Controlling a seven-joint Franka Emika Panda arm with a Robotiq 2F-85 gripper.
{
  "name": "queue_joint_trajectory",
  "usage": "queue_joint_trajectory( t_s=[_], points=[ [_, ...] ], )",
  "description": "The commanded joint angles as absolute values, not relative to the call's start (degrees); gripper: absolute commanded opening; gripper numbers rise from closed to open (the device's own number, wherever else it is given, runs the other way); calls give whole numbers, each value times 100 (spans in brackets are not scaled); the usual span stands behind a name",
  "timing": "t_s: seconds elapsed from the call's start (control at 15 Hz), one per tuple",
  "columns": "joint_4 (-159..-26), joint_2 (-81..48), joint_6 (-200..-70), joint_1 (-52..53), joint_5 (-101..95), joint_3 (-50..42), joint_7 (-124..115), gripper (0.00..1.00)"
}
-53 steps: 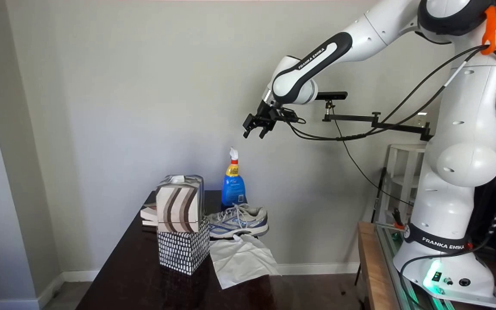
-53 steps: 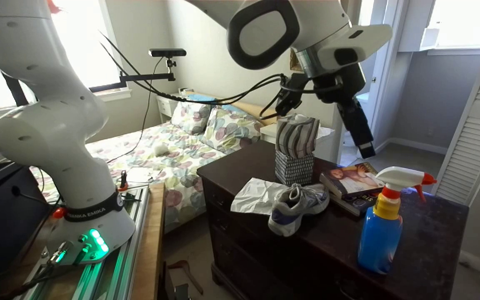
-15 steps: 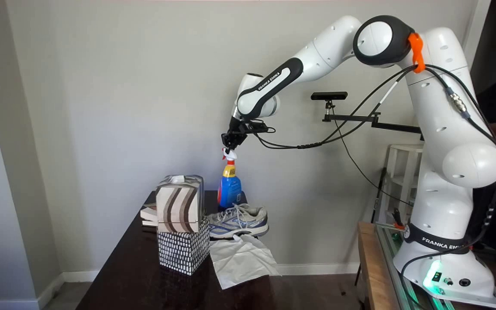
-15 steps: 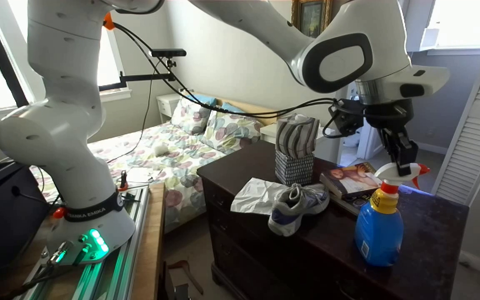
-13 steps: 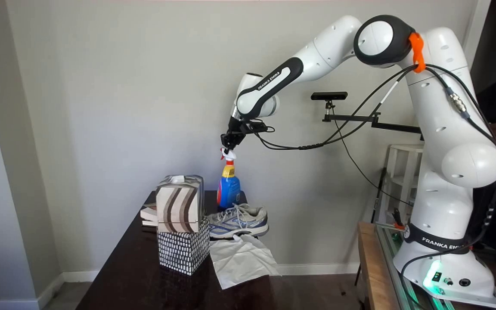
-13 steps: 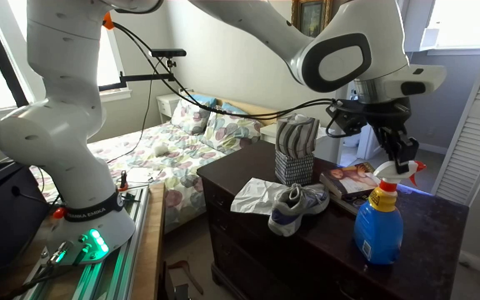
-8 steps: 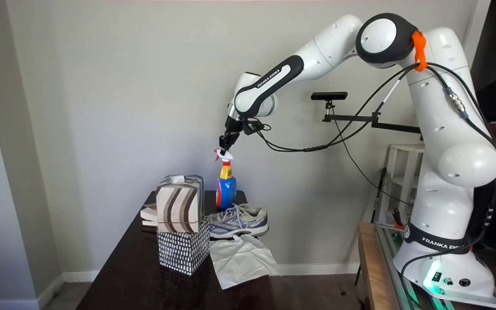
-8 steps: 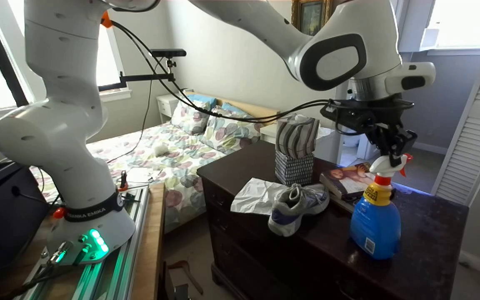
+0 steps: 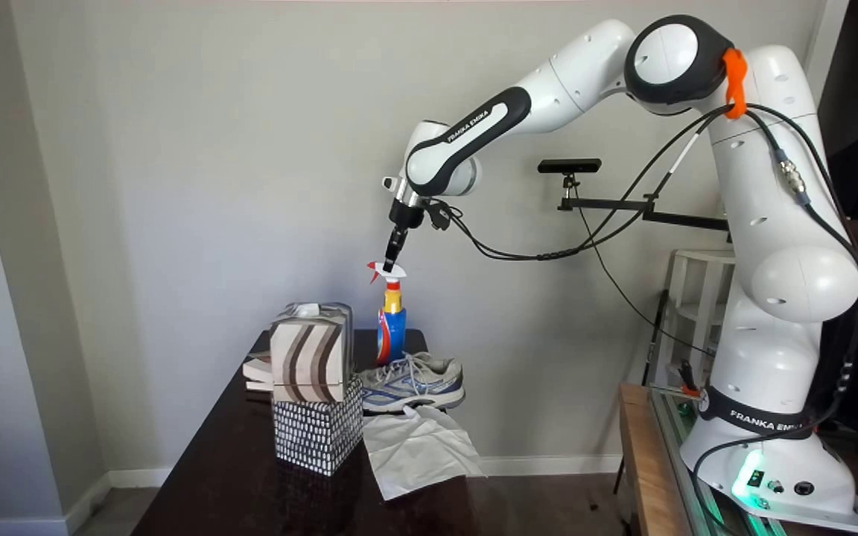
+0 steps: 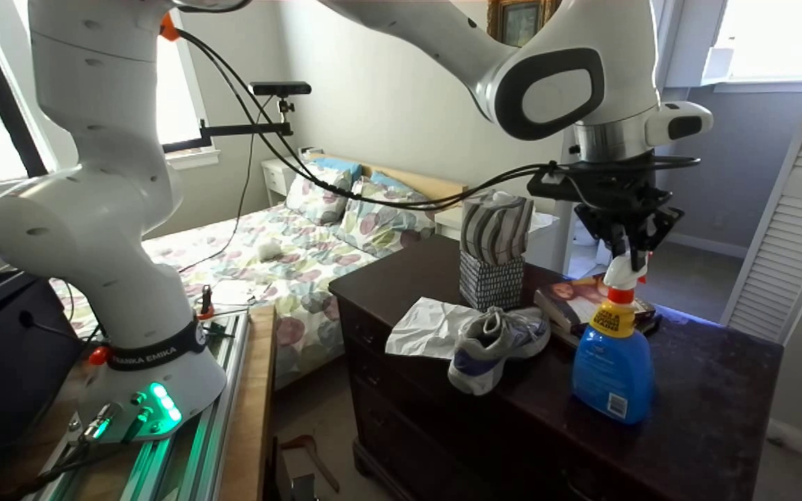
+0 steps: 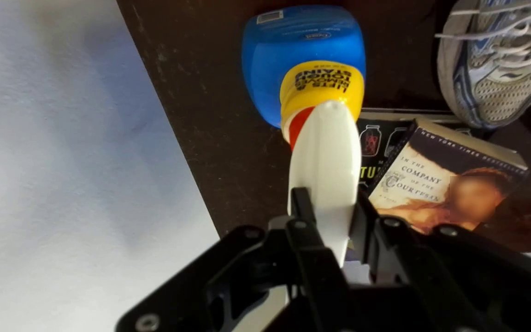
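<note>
In an exterior view the arm (image 10: 81, 181) rises at the left, its elbow cut off by the top edge, then reaches right and bends down to the tool (image 10: 629, 255), closed on the white head (image 10: 624, 275) of the spray bottle (image 10: 612, 376). The bottle is roughly upright over the right half of the dresser (image 10: 714, 390); in an exterior view a shoe (image 9: 414, 387) overlaps its base, and contact below is hard to judge. Left to right are a bed (image 10: 269, 268), a paper (image 10: 429, 328) beside the shoe, a striped box (image 10: 496, 233) on a speckled box (image 10: 491, 282), and books (image 10: 575, 298) partly behind the bottle.
</note>
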State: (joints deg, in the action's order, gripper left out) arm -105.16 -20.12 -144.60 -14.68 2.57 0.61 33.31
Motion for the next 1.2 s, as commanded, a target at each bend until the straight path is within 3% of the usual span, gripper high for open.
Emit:
queue_joint_trajectory(
  t_s=[0.0,0.13,0.2,0.33,0.73,1.13],
  points=[
    [-10837,-1829,-14208,-1604,330,111,4114,6],
    [-10894,-1782,-14234,-1595,337,63,4277,6],
    [-10948,-1751,-14358,-1570,309,19,4235,49],
    [-11016,-1703,-14438,-1551,359,-34,4123,55],
    [-11181,-1569,-14596,-1508,597,-121,3535,98],
    [-11305,-1368,-14701,-1153,23,-534,1600,100]
  ],
)
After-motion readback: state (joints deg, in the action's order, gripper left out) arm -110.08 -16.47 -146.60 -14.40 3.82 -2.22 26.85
